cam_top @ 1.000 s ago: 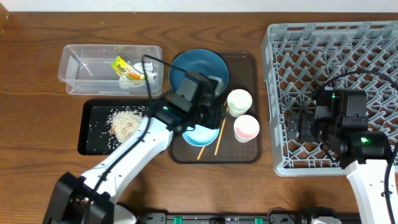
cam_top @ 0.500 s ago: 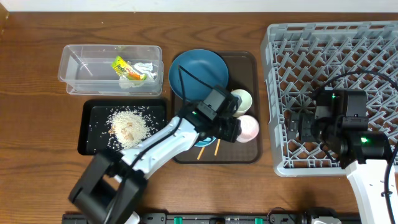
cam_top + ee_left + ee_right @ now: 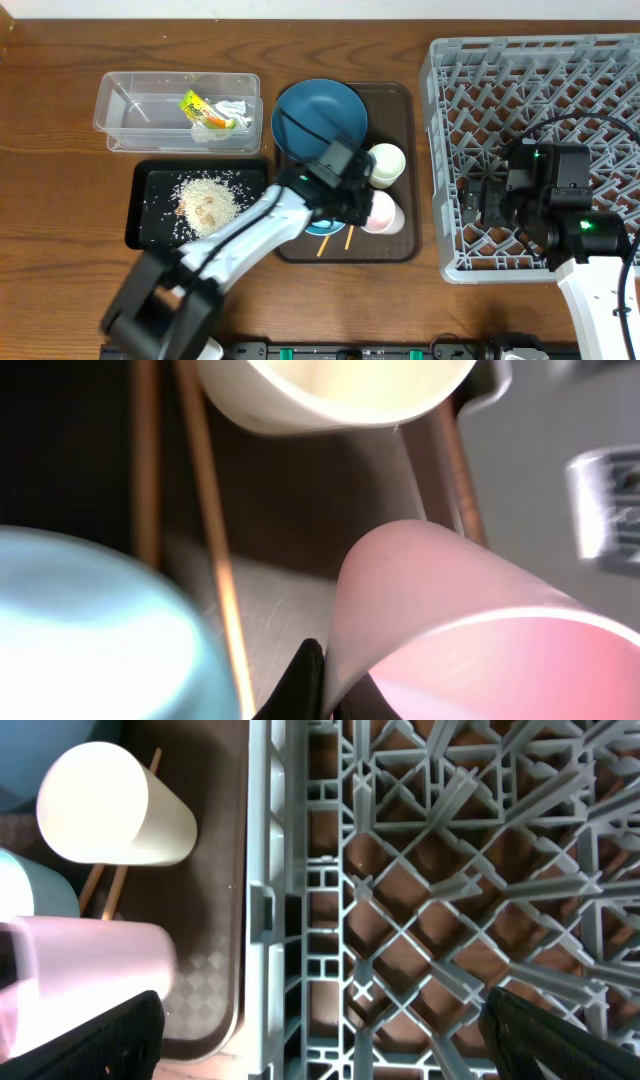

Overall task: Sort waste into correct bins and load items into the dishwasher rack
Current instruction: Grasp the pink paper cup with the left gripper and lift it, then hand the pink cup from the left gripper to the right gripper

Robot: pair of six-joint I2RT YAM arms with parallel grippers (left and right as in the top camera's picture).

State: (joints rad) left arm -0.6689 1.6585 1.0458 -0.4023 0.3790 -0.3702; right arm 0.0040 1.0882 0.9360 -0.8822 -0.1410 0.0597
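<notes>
Over the left edge of the grey dishwasher rack (image 3: 530, 90) the right gripper (image 3: 322, 1025) hangs with its jaws spread wide, holding nothing. On the brown serving tray (image 3: 396, 110) the left gripper (image 3: 330, 695) is pinched on the wall of the tilted pink cup (image 3: 440, 610), near the cream cup (image 3: 387, 163). The dark-blue plate (image 3: 318, 115), pale-blue bowl (image 3: 90, 630) and chopsticks (image 3: 212, 540) share that tray. Further left on the wooden table (image 3: 50, 150), the clear tub (image 3: 130, 110) holds the wrapper (image 3: 203, 109) and tissue (image 3: 233, 107); the black tray (image 3: 145, 225) holds rice (image 3: 207, 195).
</notes>
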